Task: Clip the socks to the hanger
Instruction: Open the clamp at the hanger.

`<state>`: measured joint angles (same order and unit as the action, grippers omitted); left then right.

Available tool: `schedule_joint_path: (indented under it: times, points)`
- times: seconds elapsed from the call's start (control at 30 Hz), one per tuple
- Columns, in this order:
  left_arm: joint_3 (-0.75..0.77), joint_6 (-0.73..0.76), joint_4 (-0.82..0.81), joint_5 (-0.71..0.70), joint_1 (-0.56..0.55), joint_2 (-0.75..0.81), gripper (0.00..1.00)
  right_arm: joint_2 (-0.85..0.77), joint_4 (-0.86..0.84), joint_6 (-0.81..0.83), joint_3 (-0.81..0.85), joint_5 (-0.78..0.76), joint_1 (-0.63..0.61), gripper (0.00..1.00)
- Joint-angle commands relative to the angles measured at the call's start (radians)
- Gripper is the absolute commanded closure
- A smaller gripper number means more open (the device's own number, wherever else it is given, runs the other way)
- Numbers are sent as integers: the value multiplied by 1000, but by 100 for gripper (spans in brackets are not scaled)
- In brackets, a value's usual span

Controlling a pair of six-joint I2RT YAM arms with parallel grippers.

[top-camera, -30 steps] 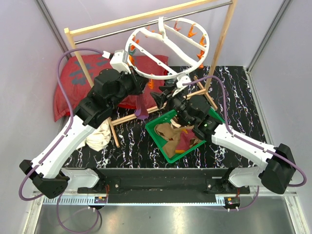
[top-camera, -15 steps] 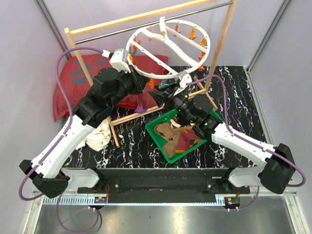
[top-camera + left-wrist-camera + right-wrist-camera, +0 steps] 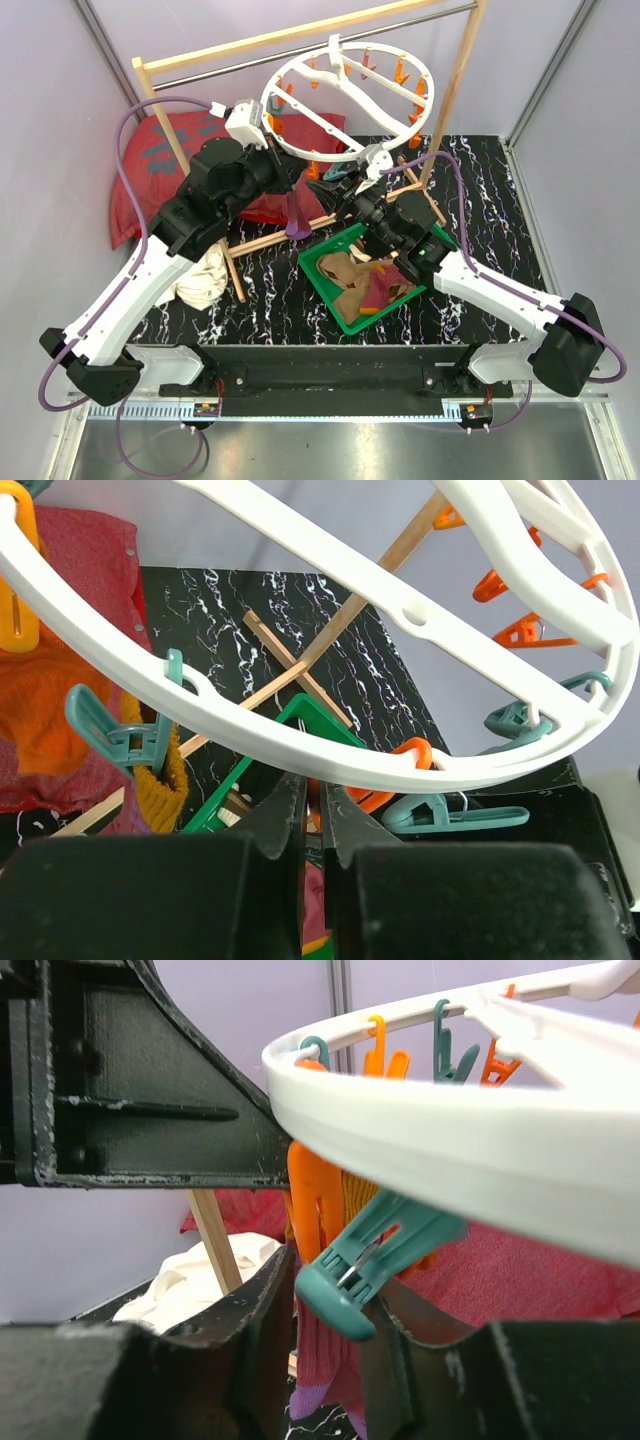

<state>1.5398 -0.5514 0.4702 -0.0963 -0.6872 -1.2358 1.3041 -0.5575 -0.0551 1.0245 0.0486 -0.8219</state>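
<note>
**A:** Your left hand is clamped tight, fingers pressed together at an orange clip. A purple sock dangles straight down beneath it.

**B:** Just past those fingertips runs the near rim of the hanger, the big white ring. It hangs tilted, up on the wooden rack.

**A:** Your right hand faces the left one from the opposite side, right up under the same stretch of rim. A teal clip hangs off the ring with its tail down between the fingers.

**B:** Is it pinching that clip?

**A:** There's a finger close on each side of the clip. Whether they actually press on it, I cannot tell.

**B:** The orange clip hangs next to the teal one, on the side towards your left hand. The purple sock drops behind and below both clips, showing in the gap between your right fingers.

**A:** So the sock sits right between your two hands, just under the rim and held by a clip on the hanger.

**B:** Below your right hand, the green basket stands on the counter. The spare socks are heaped inside, tan and maroon.

**A:** Well out behind your left hand lie the white cloth and the red cushion.
</note>
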Motion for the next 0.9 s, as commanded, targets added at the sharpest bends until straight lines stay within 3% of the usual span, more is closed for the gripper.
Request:
schedule_joint_path:
  times: [0.0, 0.2, 0.3, 0.4, 0.53, 0.73, 0.87]
  points:
    - [49, -5, -28, 32, -3, 4, 97, 1, -51, 40, 65, 30, 10, 65]
    - [54, -7, -28, 40, -3, -1, 94, -3, -35, 46, 69, 49, 12, 88]
    - [60, -5, -28, 40, -3, 6, 82, -8, -21, 44, 65, 53, 12, 99]
    - [59, 4, -38, 32, -3, 25, 59, -9, -7, 46, 62, 56, 12, 100]
    - [20, 16, -100, 41, -3, 59, 44, -9, 1, 46, 63, 60, 12, 100]
    - [-10, 42, -139, 90, -3, 55, 31, -3, 4, 40, 66, 66, 10, 100]
    - [-21, 53, -154, 121, -5, 38, 29, -3, 10, 41, 68, 68, 12, 100]
